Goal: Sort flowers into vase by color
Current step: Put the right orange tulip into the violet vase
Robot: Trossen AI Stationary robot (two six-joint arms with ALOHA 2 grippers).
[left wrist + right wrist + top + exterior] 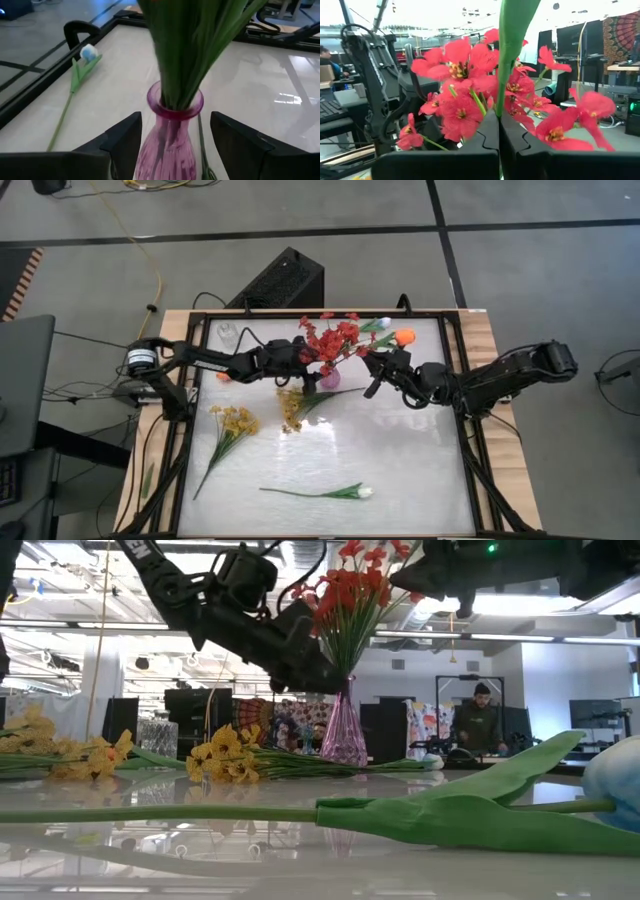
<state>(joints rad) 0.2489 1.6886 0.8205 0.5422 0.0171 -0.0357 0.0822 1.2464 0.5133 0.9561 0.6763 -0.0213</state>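
High view: left gripper (318, 366) sits at the pink vase (329, 377) near the table's (400, 460) far edge, red flowers (332, 340) spreading just past its tip. Right gripper (372, 363) is close on the vase's other side, an orange bloom (405, 336) just beyond it. Two yellow sprays (238, 421) (292, 406) and a white tulip (362, 492) lie on the table, one spray close by the left gripper.

Low view: left gripper (318, 665) hangs beside the red stems above the vase (344, 730); a green stem (300, 812) lies in the foreground.

Left wrist view: fingers (122, 140) part open, either side of the vase neck (175, 107), not touching it. Green stems (192, 45) stand in the vase. A white tulip (88, 52) lies off to one side.

Right wrist view: fingers (475, 145) clenched on a green stem (509, 45), red flowers (465, 95) just ahead.
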